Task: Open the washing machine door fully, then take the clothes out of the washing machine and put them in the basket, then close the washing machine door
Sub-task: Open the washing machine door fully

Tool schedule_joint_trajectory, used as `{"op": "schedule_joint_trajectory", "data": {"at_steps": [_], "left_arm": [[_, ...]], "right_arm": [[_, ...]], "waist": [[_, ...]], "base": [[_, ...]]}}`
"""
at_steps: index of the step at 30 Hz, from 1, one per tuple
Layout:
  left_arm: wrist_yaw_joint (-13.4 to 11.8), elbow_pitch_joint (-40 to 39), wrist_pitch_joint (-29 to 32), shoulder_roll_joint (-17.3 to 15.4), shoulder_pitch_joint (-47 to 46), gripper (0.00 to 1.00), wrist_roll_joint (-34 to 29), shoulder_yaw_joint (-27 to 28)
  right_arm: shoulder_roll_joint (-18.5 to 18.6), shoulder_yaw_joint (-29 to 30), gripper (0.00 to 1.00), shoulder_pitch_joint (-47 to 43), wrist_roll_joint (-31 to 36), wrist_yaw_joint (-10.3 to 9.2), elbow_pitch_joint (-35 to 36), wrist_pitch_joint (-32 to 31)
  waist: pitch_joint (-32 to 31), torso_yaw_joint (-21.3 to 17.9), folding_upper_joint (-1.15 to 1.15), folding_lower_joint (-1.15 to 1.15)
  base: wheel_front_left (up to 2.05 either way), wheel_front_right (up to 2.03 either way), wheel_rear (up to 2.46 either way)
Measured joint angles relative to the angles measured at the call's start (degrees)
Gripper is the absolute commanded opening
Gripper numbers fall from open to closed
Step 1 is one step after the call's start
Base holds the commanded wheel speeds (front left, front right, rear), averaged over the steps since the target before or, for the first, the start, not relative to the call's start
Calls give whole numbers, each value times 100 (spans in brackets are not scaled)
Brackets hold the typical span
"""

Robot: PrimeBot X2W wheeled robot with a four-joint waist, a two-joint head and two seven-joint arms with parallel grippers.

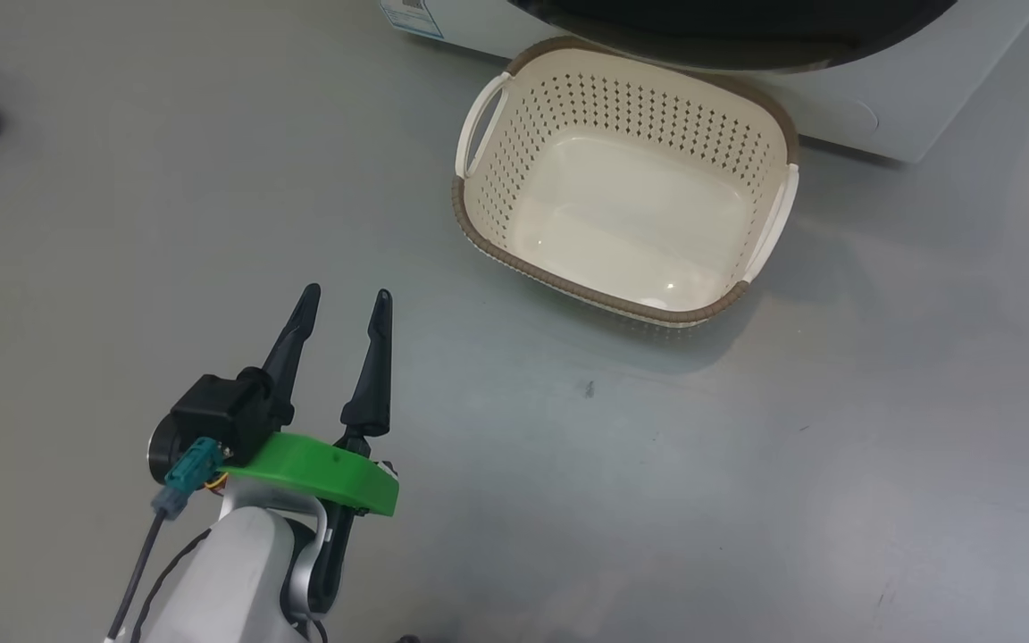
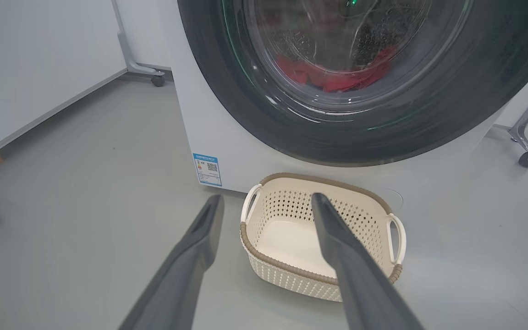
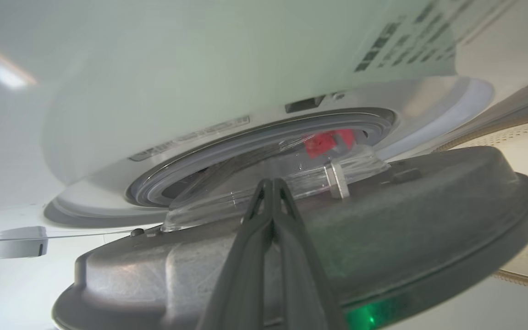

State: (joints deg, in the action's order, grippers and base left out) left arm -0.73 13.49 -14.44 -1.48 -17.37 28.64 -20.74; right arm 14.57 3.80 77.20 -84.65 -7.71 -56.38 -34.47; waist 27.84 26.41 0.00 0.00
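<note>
The washing machine door (image 3: 383,215) stands ajar in the right wrist view, its grey inner face tilted off the washing machine (image 2: 227,137). The clothes (image 2: 332,80), red, lie inside, upper centre of the left wrist view. The basket (image 1: 631,98), upper centre of the head view, is empty and sits just before the machine. The right gripper (image 3: 271,183) is pressed closed, holding nothing, its tips by the door's glass. The left gripper (image 1: 347,293), lower left, is spread wide over bare grey floor (image 1: 747,446), well apart from the basket.
</note>
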Motion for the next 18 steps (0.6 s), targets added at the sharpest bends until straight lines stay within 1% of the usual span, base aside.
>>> {"op": "schedule_joint_trajectory", "data": {"at_steps": [10,18], "left_arm": [[-5,67,0,-1,5,100,-127,30],[-5,115,0,-1,29,100,-160,32]], "right_arm": [[-153,-33,0,-325,-33,23,-156,-163],[-301,-1,0,-683,-110,155,-278,-213]], "waist": [[-285,-85,0,0],[-496,-163,0,0]], "base": [[0,0,0],[0,0,0]]}}
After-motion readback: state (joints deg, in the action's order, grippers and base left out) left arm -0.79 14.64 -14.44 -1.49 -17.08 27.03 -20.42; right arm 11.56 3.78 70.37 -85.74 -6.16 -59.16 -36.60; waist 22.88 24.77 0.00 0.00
